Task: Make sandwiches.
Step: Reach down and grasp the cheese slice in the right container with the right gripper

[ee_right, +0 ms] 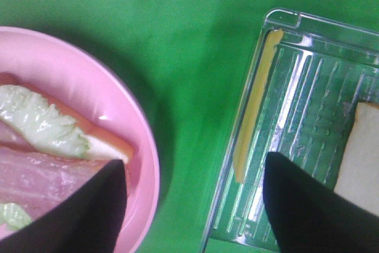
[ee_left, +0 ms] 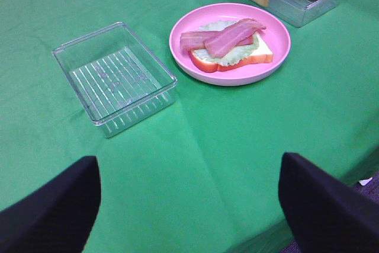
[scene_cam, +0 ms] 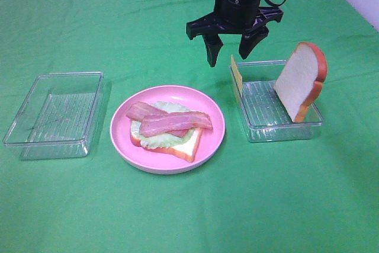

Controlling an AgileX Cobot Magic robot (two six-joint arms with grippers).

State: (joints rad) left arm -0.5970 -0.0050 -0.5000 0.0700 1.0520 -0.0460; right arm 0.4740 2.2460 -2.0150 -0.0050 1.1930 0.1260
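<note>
On the pink plate (scene_cam: 210,137) lies a bread slice (scene_cam: 186,148) topped with pale green lettuce (scene_cam: 159,140) and two bacon strips (scene_cam: 174,122). A clear tray (scene_cam: 278,128) to its right holds a yellow cheese square (scene_cam: 237,72) on edge against its left wall and a second bread slice (scene_cam: 301,81) leaning upright. My right gripper (scene_cam: 232,51) is open and empty, hovering above the cloth between plate and tray, close to the cheese (ee_right: 251,111). My left gripper (ee_left: 189,205) is open and empty, well back from the plate (ee_left: 278,51).
An empty clear tray (scene_cam: 54,114) stands left of the plate; it also shows in the left wrist view (ee_left: 112,75). Green cloth (scene_cam: 189,211) covers the whole table. The table's front edge shows at the lower right of the left wrist view.
</note>
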